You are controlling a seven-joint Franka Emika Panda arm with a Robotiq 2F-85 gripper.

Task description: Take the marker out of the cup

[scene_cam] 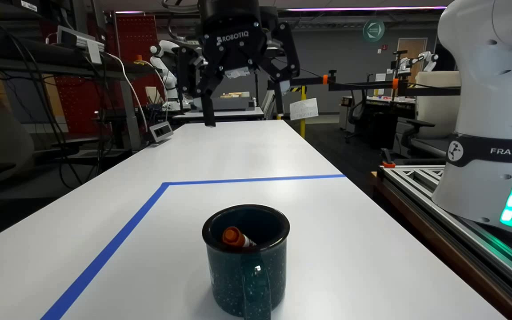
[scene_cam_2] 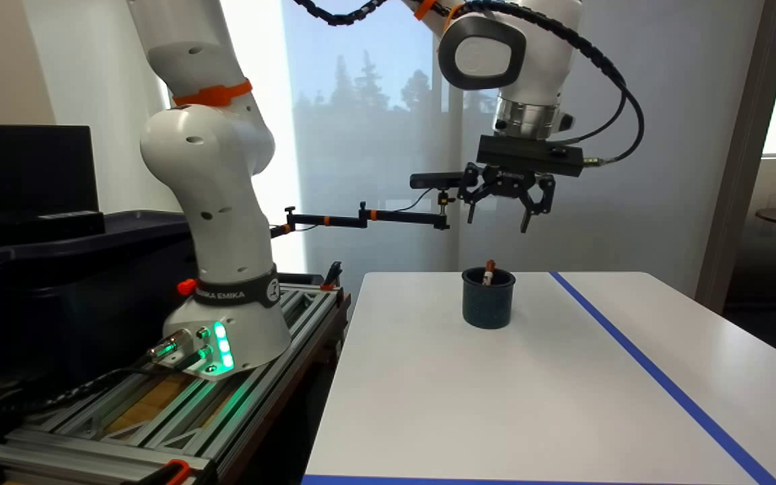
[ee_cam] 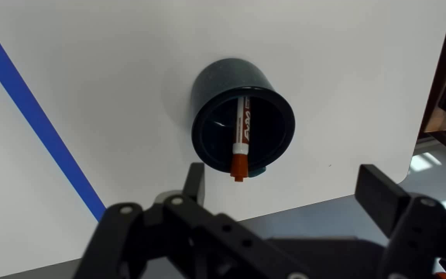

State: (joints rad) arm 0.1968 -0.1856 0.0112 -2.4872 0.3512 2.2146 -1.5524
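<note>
The dark teal speckled cup stands upright on the white table in both exterior views (scene_cam: 227, 278) (scene_cam_2: 488, 306). Its handle faces the camera in an exterior view. The marker (scene_cam: 234, 237) leans inside the cup, with its red-orange end at the rim; it also shows above the rim in an exterior view (scene_cam_2: 489, 273). In the wrist view the marker (ee_cam: 241, 128) lies across the mouth of the cup (ee_cam: 229, 75), and its lower part is hidden inside. My gripper is open and empty, above the cup and apart from it, in all views (scene_cam: 244, 114) (scene_cam_2: 498, 223) (ee_cam: 282, 174).
Blue tape lines (scene_cam: 118, 240) run along and across the white table (scene_cam_2: 428, 404). The arm's base (scene_cam_2: 226, 337) stands on a metal frame beside the table. A camera on a black bar (scene_cam_2: 401, 217) reaches out near the gripper's side at the table's far end.
</note>
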